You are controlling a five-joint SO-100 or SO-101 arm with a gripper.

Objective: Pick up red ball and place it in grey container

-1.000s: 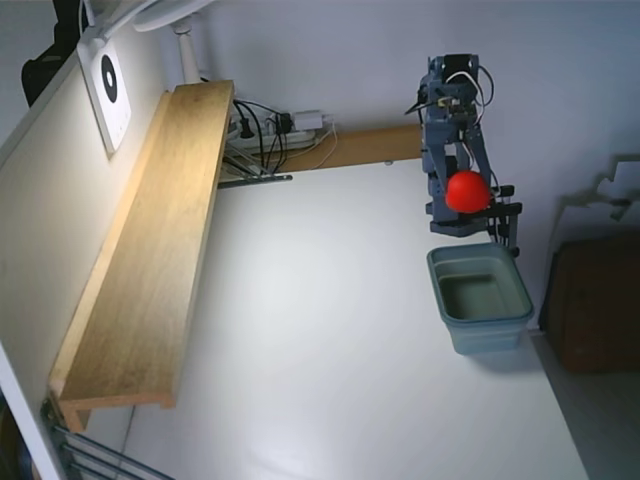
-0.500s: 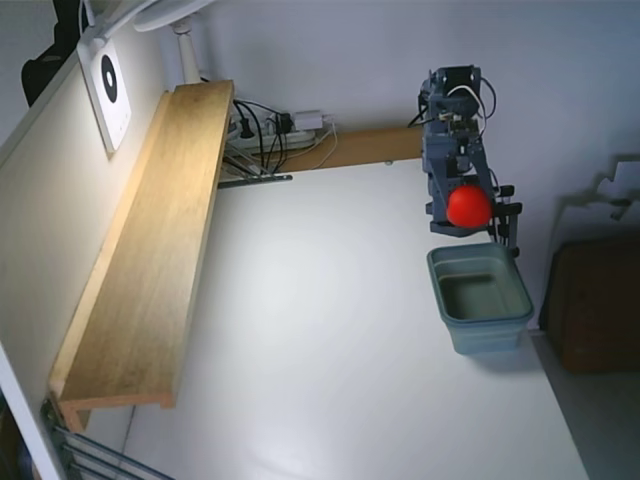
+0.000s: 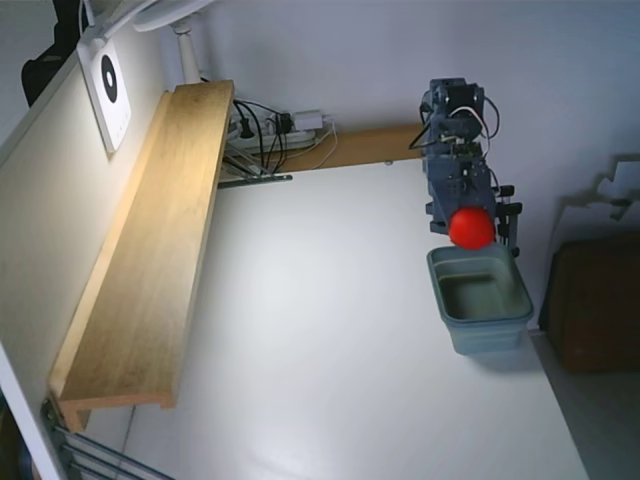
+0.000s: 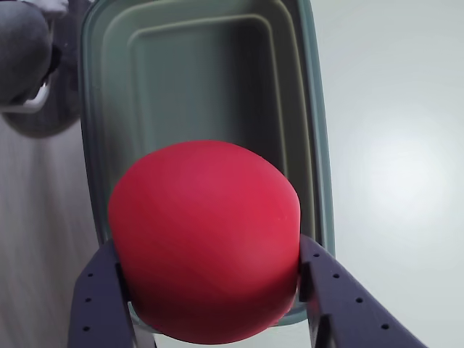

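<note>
The red ball [image 3: 471,228] is held in my gripper [image 3: 470,232], just above the far rim of the grey container [image 3: 481,299]. In the wrist view the red ball [image 4: 204,241] fills the lower middle, clamped between my two dark fingers [image 4: 98,297]. My gripper [image 4: 206,286] is shut on it. The grey container [image 4: 319,145] lies open and empty right below, its long side running away from the camera. The ball hangs over the container's far end.
A long wooden shelf [image 3: 150,250] runs along the left wall. Cables and a power strip [image 3: 280,130] lie at the back. The arm's base [image 3: 455,140] stands behind the container. A dark rounded object [image 4: 25,58] sits left of the container in the wrist view.
</note>
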